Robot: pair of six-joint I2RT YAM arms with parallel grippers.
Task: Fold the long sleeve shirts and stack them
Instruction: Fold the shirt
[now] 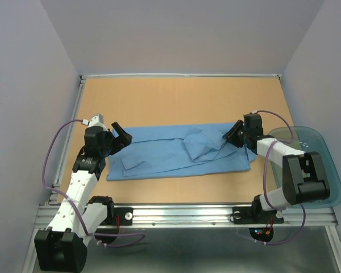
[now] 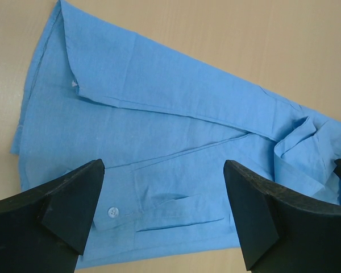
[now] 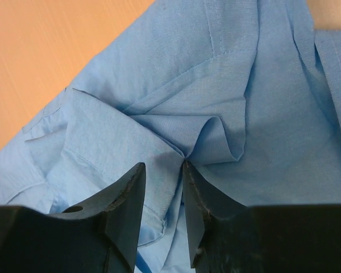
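Note:
One light blue long sleeve shirt [image 1: 176, 151] lies flat across the middle of the wooden table, partly folded, with a rumpled collar end on the right. My left gripper [image 1: 122, 138] hovers over the shirt's left end, wide open and holding nothing. In the left wrist view the left gripper [image 2: 163, 170] frames a buttoned cuff on the shirt [image 2: 159, 114]. My right gripper [image 1: 234, 135] is down on the right end. There the right gripper [image 3: 162, 166] has its jaws drawn close, but still part open at the cloth, with nothing pinched between them yet.
A translucent teal plastic tub [image 1: 324, 149] stands off the table's right edge, beside the right arm. Bare wood [image 1: 176, 102] stretches behind the shirt up to the back wall. A metal rail [image 1: 187, 213] runs along the near edge.

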